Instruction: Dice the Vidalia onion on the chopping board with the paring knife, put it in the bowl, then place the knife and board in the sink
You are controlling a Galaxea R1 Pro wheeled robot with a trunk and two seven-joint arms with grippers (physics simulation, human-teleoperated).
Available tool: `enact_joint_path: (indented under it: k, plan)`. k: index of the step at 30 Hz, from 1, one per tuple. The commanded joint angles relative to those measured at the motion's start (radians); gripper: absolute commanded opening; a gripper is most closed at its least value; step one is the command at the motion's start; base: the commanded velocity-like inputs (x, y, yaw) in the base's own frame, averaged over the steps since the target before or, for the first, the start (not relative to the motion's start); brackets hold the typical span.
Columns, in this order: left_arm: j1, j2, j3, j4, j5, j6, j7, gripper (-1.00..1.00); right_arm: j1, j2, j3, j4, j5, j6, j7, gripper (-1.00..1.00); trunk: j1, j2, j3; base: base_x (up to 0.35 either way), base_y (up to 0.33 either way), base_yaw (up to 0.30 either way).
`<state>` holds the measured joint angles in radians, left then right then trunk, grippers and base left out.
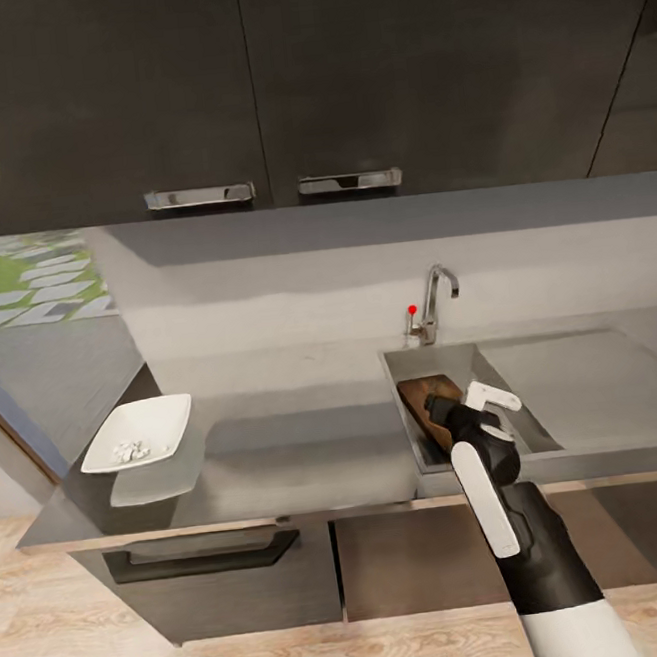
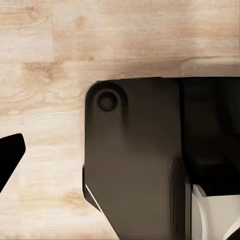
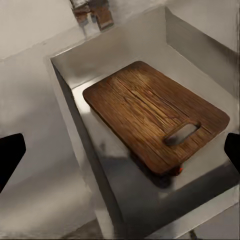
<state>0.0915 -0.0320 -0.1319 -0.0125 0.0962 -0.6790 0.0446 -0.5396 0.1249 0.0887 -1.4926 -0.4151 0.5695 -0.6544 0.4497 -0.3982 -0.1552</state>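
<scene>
Hovering over the rectangular stainless-steel sink (image 3: 75,75), the right gripper (image 3: 120,150) has jaws apart, having apparently released the brown wood-grain chopping board (image 3: 150,112), which lies inside the sink over something red, probably the knife.

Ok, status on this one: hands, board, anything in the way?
Right hand open above the sink. Chopping board lying in the basin, something red poking from under its handle end. Diced onion in the bowl. Nothing in the way.
</scene>
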Motion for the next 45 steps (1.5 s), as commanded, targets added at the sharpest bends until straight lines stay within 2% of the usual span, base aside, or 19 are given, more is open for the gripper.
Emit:
enact_joint_path:
  k: [1, 3, 5, 10, 17, 23, 27, 29, 32, 34, 36, 37, 39, 41, 42, 43, 45]
  plan:
    - [0.000, 0.000, -0.009, -0.001, 0.010, -0.002, 0.003, 1.00, 0.016, -0.004, 0.010, -0.010, 0.013, -0.022, 0.009, 1.00, 0.000, -0.002, -0.002, -0.159, 0.000, 0.000]
    - [0.000, 0.000, -0.009, -0.002, 0.010, -0.002, 0.003, 1.00, 0.046, -0.008, 0.021, -0.020, 0.049, -0.068, 0.049, 1.00, 0.000, -0.002, -0.002, -0.088, 0.000, 0.000]
    - [0.000, 0.000, -0.008, -0.002, 0.010, -0.002, 0.003, 1.00, 0.067, -0.010, 0.025, -0.024, 0.063, -0.087, 0.079, 1.00, 0.000, -0.002, -0.002, -0.033, 0.000, 0.000]
    - [0.000, 0.000, -0.008, -0.003, 0.010, -0.002, 0.003, 1.00, 0.096, -0.011, 0.028, -0.026, 0.072, -0.097, 0.147, 1.00, 0.000, -0.002, -0.002, -0.045, 0.000, 0.000]
    - [-0.001, 0.000, -0.008, -0.003, 0.010, -0.004, 0.003, 1.00, 0.112, -0.011, 0.070, -0.026, 0.119, -0.100, 0.167, 1.00, 0.000, -0.002, -0.002, -0.305, 0.000, 0.000]
    - [0.000, 0.000, -0.008, -0.002, 0.010, -0.002, 0.003, 1.00, 0.122, -0.013, 0.074, -0.026, 0.120, -0.105, 0.170, 1.00, 0.000, -0.002, -0.002, -0.338, 0.000, 0.000]
    - [0.000, 0.000, -0.008, -0.003, 0.010, -0.002, 0.003, 1.00, 0.143, -0.015, 0.074, -0.024, 0.121, -0.138, 0.201, 1.00, 0.000, -0.002, -0.002, -0.307, 0.000, 0.000]
    - [0.000, 0.001, -0.007, -0.005, 0.009, -0.002, 0.004, 1.00, 0.163, -0.027, 0.074, -0.020, 0.122, -0.146, 0.218, 1.00, 0.000, -0.002, -0.002, -0.103, 0.000, 0.000]
    - [-0.001, 0.000, -0.006, -0.011, 0.007, -0.003, 0.003, 1.00, 0.203, -0.060, 0.075, -0.015, 0.122, -0.172, 0.261, 1.00, 0.000, -0.002, -0.002, -0.032, 0.000, 0.000]
    - [-0.001, 0.004, -0.006, -0.026, 0.006, -0.003, 0.003, 1.00, 0.247, -0.072, 0.075, -0.013, 0.125, -0.220, 0.295, 1.00, 0.000, -0.002, -0.002, -0.007, 0.000, 0.000]
    - [-0.001, 0.012, -0.006, -0.045, 0.006, -0.002, 0.004, 1.00, 0.288, -0.077, 0.075, 0.005, 0.148, -0.264, 0.310, 1.00, 0.000, -0.002, -0.002, -0.002, 0.000, 0.000]
    - [-0.001, 0.015, -0.006, -0.058, 0.006, -0.002, 0.004, 1.00, 0.305, -0.078, 0.075, 0.025, 0.164, -0.286, 0.318, 1.00, 0.000, -0.002, -0.002, -0.001, 0.000, 0.000]
    - [-0.001, 0.018, -0.006, -0.097, 0.007, -0.002, 0.004, 1.00, 0.337, -0.078, 0.075, 0.103, 0.219, -0.377, 0.354, 1.00, 0.000, -0.002, -0.002, 0.000, 0.000, 0.000]
    - [-0.001, 0.019, -0.005, -0.142, 0.007, -0.001, 0.005, 1.00, 0.357, -0.077, 0.075, 0.295, 0.292, -0.556, 0.389, 1.00, 0.000, -0.002, -0.002, 0.000, 0.000, 0.000]
    - [-0.001, 0.020, -0.005, -0.156, 0.007, -0.001, 0.006, 1.00, 0.360, -0.076, 0.075, 0.375, 0.306, -0.617, 0.395, 1.00, 0.000, -0.002, -0.002, 0.000, 0.000, 0.000]
    - [-0.002, 0.023, -0.005, -0.176, 0.007, -0.001, 0.010, 1.00, 0.362, -0.074, 0.076, 0.506, 0.318, -0.714, 0.401, 1.00, 0.000, -0.002, -0.002, 0.000, 0.000, 0.000]
    - [-0.002, 0.030, -0.005, -0.201, 0.007, -0.001, 0.027, 1.00, 0.364, -0.071, 0.080, 0.666, 0.325, -0.831, 0.408, 1.00, 0.000, -0.002, -0.002, 0.000, 0.000, 0.000]
